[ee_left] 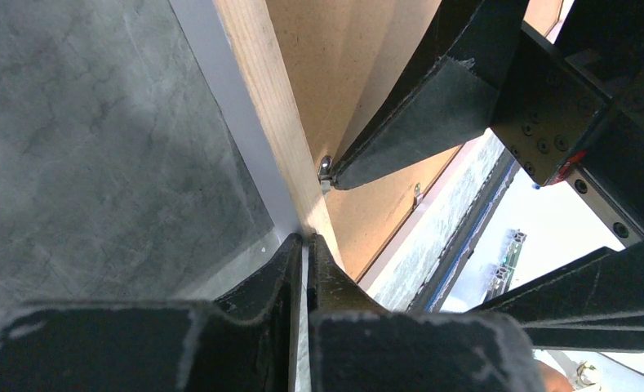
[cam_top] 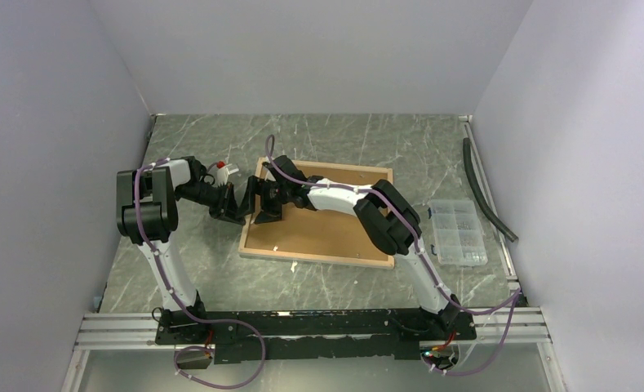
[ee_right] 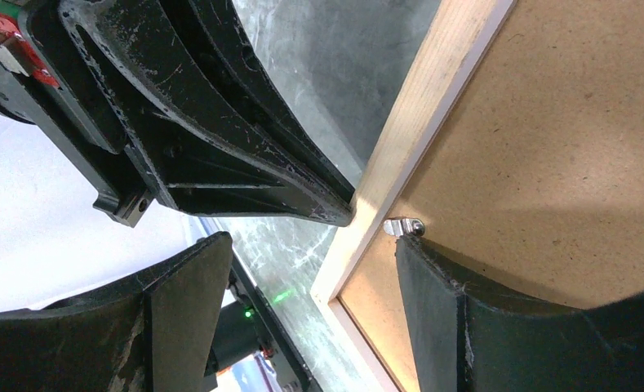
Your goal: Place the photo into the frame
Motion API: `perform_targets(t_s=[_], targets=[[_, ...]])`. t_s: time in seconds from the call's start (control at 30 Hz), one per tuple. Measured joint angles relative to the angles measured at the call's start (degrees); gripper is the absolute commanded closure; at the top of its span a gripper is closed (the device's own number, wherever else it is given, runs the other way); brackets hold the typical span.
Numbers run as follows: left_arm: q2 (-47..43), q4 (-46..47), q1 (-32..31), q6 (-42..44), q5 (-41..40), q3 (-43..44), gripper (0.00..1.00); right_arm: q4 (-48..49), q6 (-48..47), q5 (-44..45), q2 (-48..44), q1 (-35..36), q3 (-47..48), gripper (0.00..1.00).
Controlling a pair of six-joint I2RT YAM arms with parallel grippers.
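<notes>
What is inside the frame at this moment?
A plain brown backing board fills the frame, which lies back-up, with a small metal tab at its edge. Anything beneath the board, the photo included, is covered and cannot be seen.

A robotics lab test cell: plain pale walls (cam_top: 318, 49) box in a marble-patterned bench (cam_top: 343, 139), an aluminium rail (cam_top: 114, 331) runs along its near edge, and a clear parts organiser (cam_top: 457, 233) sits at the right.

Right end effector (ee_right: 312, 243) straddles the frame's (ee_right: 420, 122) left rail, blocking access.
</notes>
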Motion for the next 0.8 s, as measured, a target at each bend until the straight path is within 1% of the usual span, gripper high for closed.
perform_targets(t_s=[0.8], targets=[[-0.42, 0.04, 0.0, 0.11, -0.35, -0.07, 0.92, 1.11, 1.6, 0.09, 0.55, -0.02, 0.33, 0.23]])
